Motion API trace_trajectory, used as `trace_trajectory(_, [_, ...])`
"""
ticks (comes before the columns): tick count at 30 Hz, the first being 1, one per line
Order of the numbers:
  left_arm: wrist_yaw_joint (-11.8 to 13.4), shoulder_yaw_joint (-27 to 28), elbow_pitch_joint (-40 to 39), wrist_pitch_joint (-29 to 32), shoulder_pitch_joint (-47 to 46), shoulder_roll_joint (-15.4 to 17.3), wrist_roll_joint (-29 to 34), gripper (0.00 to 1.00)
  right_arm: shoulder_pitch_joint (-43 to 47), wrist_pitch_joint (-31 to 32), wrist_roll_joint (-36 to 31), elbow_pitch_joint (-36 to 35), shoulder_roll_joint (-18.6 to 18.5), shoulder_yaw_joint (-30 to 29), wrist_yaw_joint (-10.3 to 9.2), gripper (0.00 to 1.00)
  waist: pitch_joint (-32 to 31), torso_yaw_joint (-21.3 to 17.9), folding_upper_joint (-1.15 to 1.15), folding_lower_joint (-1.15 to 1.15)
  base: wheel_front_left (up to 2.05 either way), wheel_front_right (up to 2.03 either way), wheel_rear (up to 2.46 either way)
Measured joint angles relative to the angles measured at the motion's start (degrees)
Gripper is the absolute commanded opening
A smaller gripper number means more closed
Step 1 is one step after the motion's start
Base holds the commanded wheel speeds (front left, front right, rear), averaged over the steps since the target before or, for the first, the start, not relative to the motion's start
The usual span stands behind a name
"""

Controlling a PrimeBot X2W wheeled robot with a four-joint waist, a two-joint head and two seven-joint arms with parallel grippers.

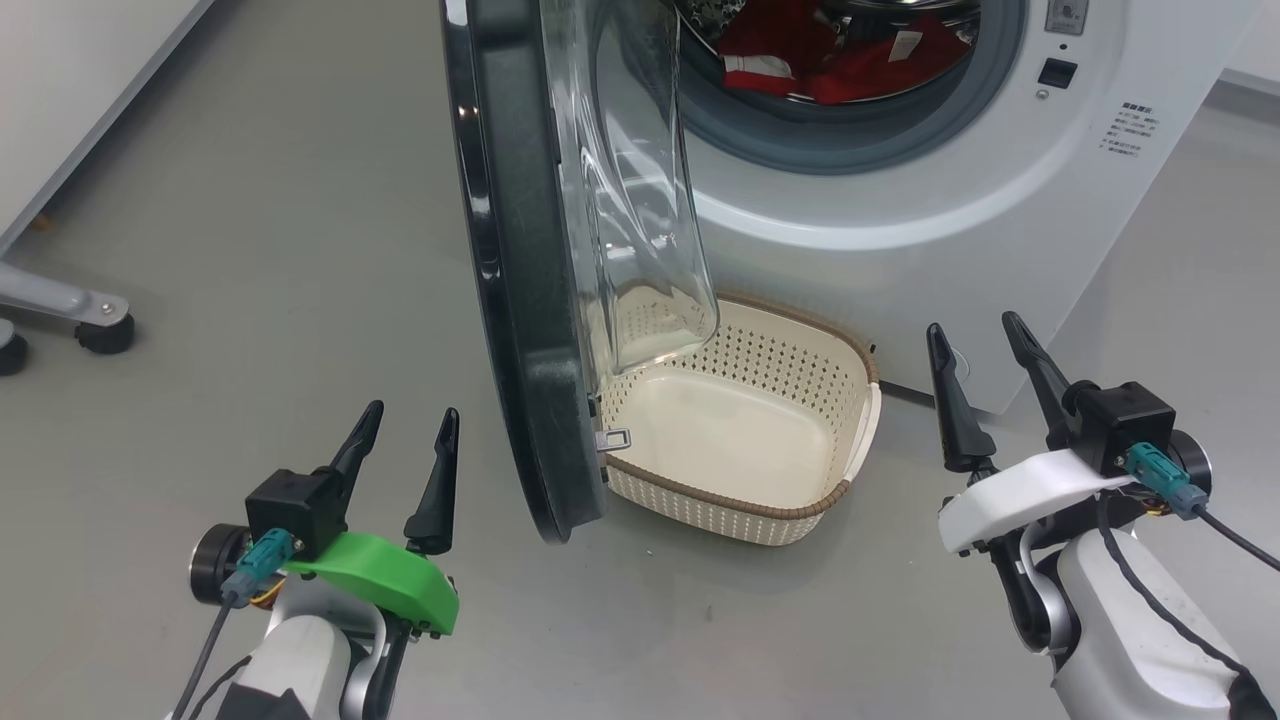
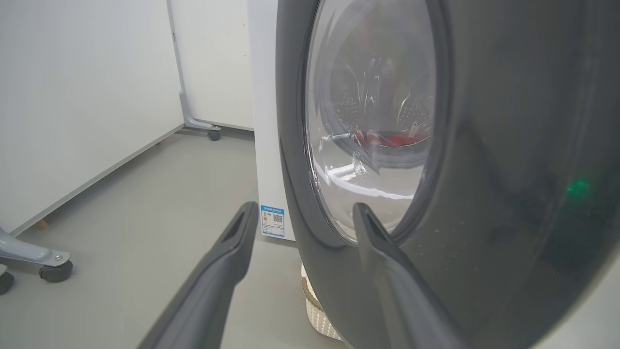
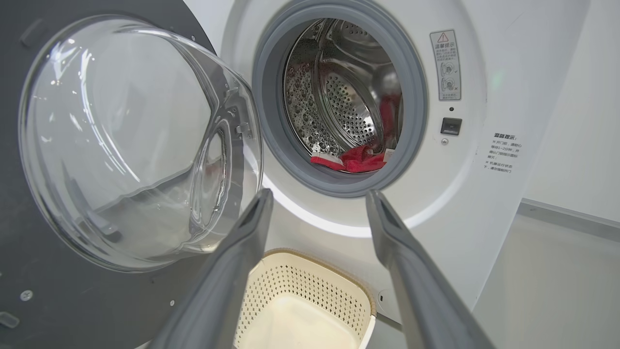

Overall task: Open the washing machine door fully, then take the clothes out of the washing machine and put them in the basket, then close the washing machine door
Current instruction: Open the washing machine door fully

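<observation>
The washing machine stands ahead with its door swung out edge-on toward me, the clear glass bowl facing the drum. Red clothes with white trim lie at the bottom of the drum. The cream basket sits on the floor below the drum mouth, partly behind the door, with nothing in it. My left gripper is open, low on the door's outer side, just short of the black rim. My right gripper is open to the right of the basket, pointing at the drum mouth.
Grey floor spreads to the left. A wheeled grey stand foot sits at far left beside a white wall panel. The machine's side carries a blue label. A door latch socket is right of the drum.
</observation>
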Motion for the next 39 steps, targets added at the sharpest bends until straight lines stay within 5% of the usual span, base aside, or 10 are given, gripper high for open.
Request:
trace_trajectory(16, [0.18, 0.00, -0.13, 0.00, 0.06, 0.01, -0.01, 0.98, 0.99, 0.00, -2.79, 0.01, 1.71, -2.42, 0.70, 1.00, 0.06, 0.13, 0.00, 0.00, 0.00, 0.00, 0.00])
trace_trajectory(19, [0.22, 0.01, -0.15, 0.00, 0.07, 0.01, -0.01, 0.11, 1.05, 0.00, -3.33, 0.01, 2.10, -2.70, 1.11, 1.00, 0.04, 0.16, 0.00, 0.00, 0.00, 0.00, 0.00])
trace_trajectory(20, [0.40, 0.01, -0.18, 0.00, 0.07, 0.01, -0.01, 0.00, 1.12, 0.00, -3.38, 0.01, 2.20, -2.81, 1.13, 1.00, 0.04, 0.18, 0.00, 0.00, 0.00, 0.00, 0.00])
trace_trajectory(39, [1.46, 3.36, -8.88, -0.05, -1.77, 0.49, -0.43, 0.00, 2.17, 0.00, -5.90, 0.40, 3.76, -5.63, 3.08, 1.00, -0.09, 0.56, 0.00, 0.00, 0.00, 0.00, 0.00])
